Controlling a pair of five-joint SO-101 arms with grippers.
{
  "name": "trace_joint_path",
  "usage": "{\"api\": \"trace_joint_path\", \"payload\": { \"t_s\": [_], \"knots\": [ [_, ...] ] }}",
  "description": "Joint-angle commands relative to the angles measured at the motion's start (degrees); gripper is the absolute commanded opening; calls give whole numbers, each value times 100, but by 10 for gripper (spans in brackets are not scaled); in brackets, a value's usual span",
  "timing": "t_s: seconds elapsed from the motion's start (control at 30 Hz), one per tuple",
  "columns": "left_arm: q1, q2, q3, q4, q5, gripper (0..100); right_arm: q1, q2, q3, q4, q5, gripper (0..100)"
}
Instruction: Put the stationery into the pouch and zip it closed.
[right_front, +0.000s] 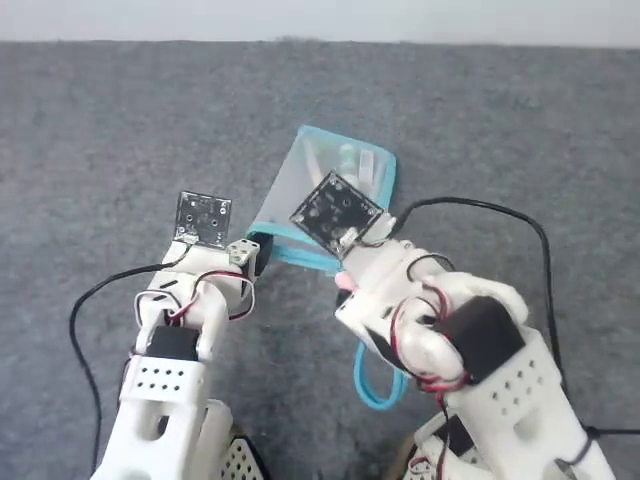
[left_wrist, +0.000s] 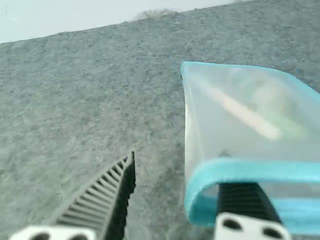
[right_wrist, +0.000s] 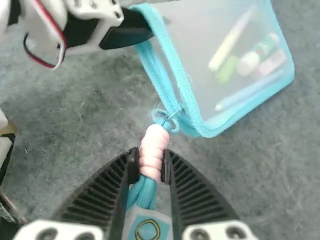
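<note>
Stationery (right_wrist: 235, 50) is inside the pouch (right_wrist: 200, 65), which has its mouth end held up off the desk (right_front: 120, 130) between the two arms. So the step in hand is the zip.

Your right fingers (right_wrist: 105, 190) are pinched narrow on the pink zip pull (right_wrist: 152, 150), and the blue strap (right_front: 375, 385) loops back beside that arm. The slider (right_wrist: 169, 119) sits near the pouch corner on that arm's side. Can't tell how much of the zip is shut.

Your left fingers (left_wrist: 112, 200) are spread wide, gripping nothing. One sits inside the pouch's open mouth, at the other end of the zip edge, the other is over bare desk.

How to do it well, my read:
- Pull along the zip line, not up or sideways, or the slider will likely jam.
- The pouch looks light and slick, so it will probably drag with the pull. Clamp the left fingers on that end, or press it down, before you pull.
- Go slow and get low to the desk.
- The pull is soft and round and could slip out of the pinch, so watch the grip.
</note>
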Motion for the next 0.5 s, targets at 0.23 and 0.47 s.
{"api": "trace_joint_path", "payload": {
  "t_s": [0.23, 0.47],
  "knots": [
    [809, 53, 66, -563, -598, 190, -101, -796, -9, 189, 325, 6],
    [853, 44, 338, -1073, -747, 12, -92, -796, 844, -259, 325, 10]
  ]
}}
